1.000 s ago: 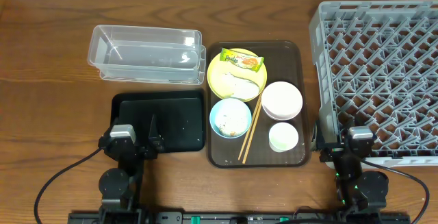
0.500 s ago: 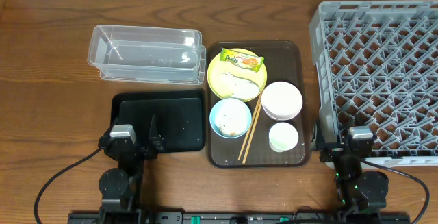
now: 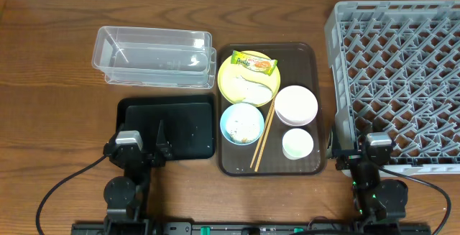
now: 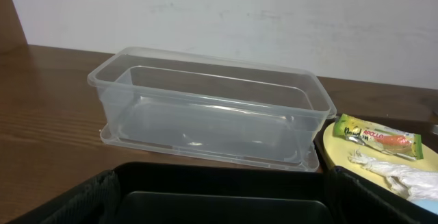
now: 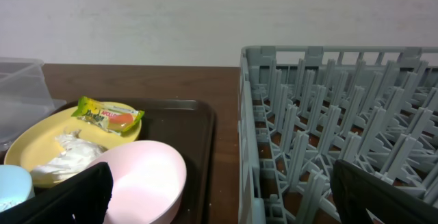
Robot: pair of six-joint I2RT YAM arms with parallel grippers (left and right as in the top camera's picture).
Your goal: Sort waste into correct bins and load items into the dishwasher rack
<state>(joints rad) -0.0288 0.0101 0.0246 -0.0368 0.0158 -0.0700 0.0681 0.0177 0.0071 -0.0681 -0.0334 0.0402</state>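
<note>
The snack wrapper (image 3: 254, 63) lies across the upper rim of the yellow plate (image 3: 231, 77), and the crumpled tissue (image 3: 251, 88) sits on the plate just below it. The plate fills the upper left of the brown serving tray (image 3: 307, 57) at the centre of the overhead frame.

Directly under the plate stands the light-blue bowl (image 3: 225, 119), with rice scraps (image 3: 245, 128) inside it. The chopsticks (image 3: 261, 139) run diagonally past its right rim toward the tray's lower edge. The white bowl (image 3: 296, 105) and, below it, the white cup (image 3: 297, 144) take up the right half of the tray, close to its right rim.

The dishwasher rack (image 3: 395, 70) fills the right of the frame, with only a narrow strip of table (image 3: 57, 120) between its left wall and the serving tray. The clear tub (image 3: 100, 42) sits at upper left, its right end just beside the tray's corner. The black tray (image 3: 188, 123) lies below it, its right edge just beside the serving tray's left edge. Wide bare wood lies along the left of the frame, and a thinner band lies between the tub and the black tray.

The left gripper (image 4: 222, 183) hangs over the black tray's lower edge, jaws spread wide and holding nothing. The right gripper (image 5: 215, 183) is at the rack's lower left corner, likewise released and empty.
</note>
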